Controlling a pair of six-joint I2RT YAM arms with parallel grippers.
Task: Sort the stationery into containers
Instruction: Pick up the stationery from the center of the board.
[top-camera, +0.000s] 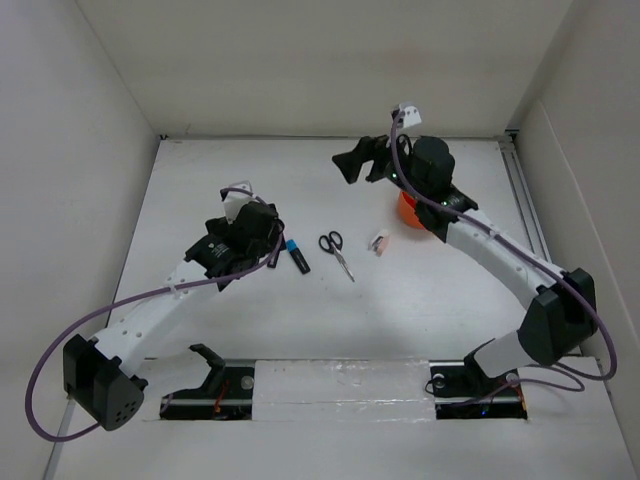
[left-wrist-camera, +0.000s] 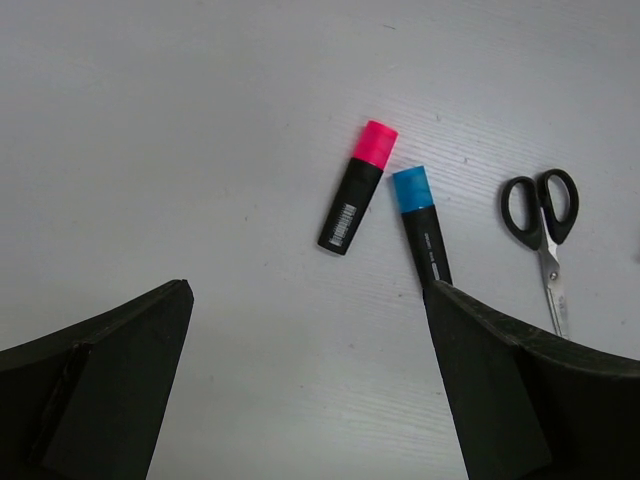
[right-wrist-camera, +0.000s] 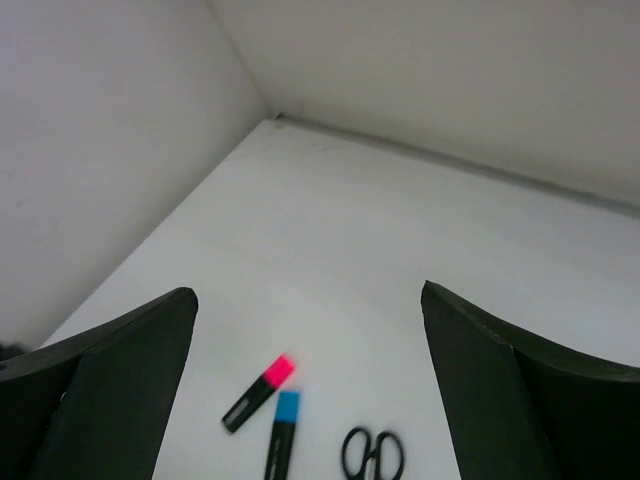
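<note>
Top: left gripper (top-camera: 272, 248), jaws wide, poised over the highlighters (top-camera: 295, 252) for a pick, right gripper (top-camera: 362, 162) raised beside the orange organiser (top-camera: 409, 213); left wrist: both highlighters lie just ahead, scissors (left-wrist-camera: 546, 245) right; right wrist: jaws apart, empty.

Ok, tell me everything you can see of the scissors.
The scissors have two black, plastic-looking loop handles and slim silvery blades, closed. They lie flat on the white table, handles toward the far side, tips toward the near edge, to the right of the blue-capped highlighter. Nothing touches them.
</note>
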